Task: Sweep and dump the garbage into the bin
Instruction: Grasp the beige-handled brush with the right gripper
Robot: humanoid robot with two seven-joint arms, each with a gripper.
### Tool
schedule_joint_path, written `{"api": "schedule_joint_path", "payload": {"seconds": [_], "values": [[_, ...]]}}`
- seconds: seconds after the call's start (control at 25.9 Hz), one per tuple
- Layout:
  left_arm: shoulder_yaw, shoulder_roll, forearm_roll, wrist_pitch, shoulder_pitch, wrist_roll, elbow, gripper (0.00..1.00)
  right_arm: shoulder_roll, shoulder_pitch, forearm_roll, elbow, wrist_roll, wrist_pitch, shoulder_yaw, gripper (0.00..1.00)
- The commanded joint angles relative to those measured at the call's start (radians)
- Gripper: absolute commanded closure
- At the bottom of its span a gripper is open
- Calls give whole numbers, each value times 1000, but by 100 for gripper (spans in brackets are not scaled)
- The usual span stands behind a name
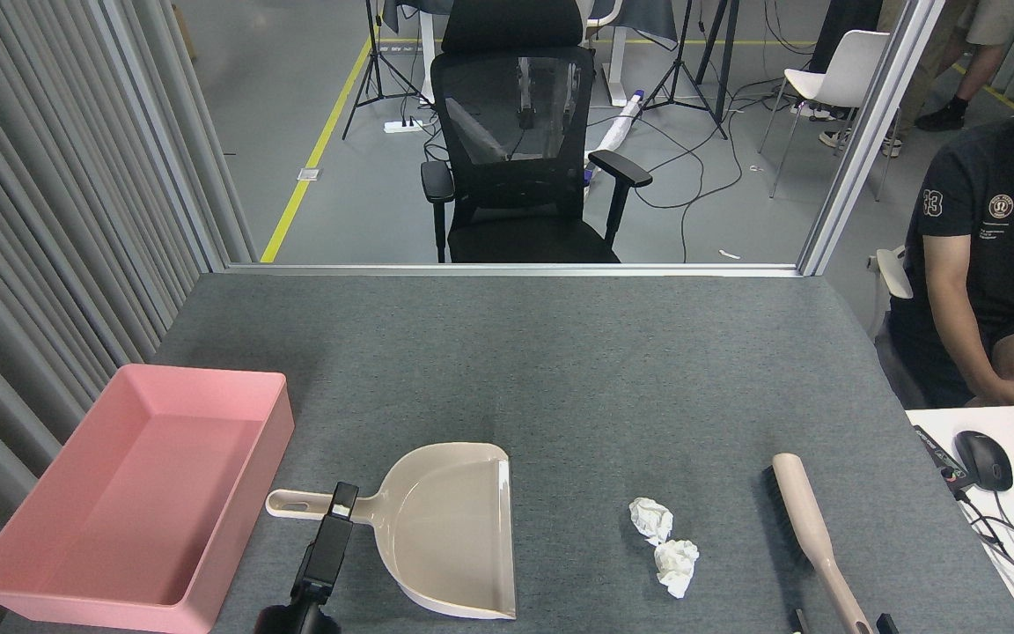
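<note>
Two white tissue wads (pixel 664 544) lie on the grey table (pixel 560 370), right of the beige dustpan (pixel 450 528), left of the brush (pixel 815 537). Pink bin (pixel 142 497) sits left of the dustpan, empty. Left gripper (pixel 344 499) reaches up from the bottom edge, tip at the dustpan handle; open or closed, can't tell. Right gripper (pixel 837 623) barely shows, fingertips apart either side of the brush handle. Person's (pixel 991 255) shirt sleeve reads "33".

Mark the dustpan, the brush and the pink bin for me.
dustpan (pixel 450 528), head view, middle of the beige scoop
brush (pixel 811 526), head view, mid-handle
pink bin (pixel 274 440), head view, right wall
</note>
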Motion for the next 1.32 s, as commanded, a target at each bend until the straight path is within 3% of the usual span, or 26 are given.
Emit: {"api": "schedule_joint_path", "payload": {"seconds": [0.0,0.39,0.85,0.93,1.28], "values": [[1,0,0,-17,1,1,10,1,3,-6,9,8,2,1,2,1],[2,0,0,-30,1,1,24,1,0,-12,21,10,7,30,2,2],[2,0,-1,-30,1,1,27,1,-3,-9,26,10,7,35,3,19],[4,0,-1,-30,1,1,28,1,-5,-8,26,10,7,33,3,27],[5,0,-6,-30,1,1,27,1,-17,-5,26,11,7,30,14,30]]}}
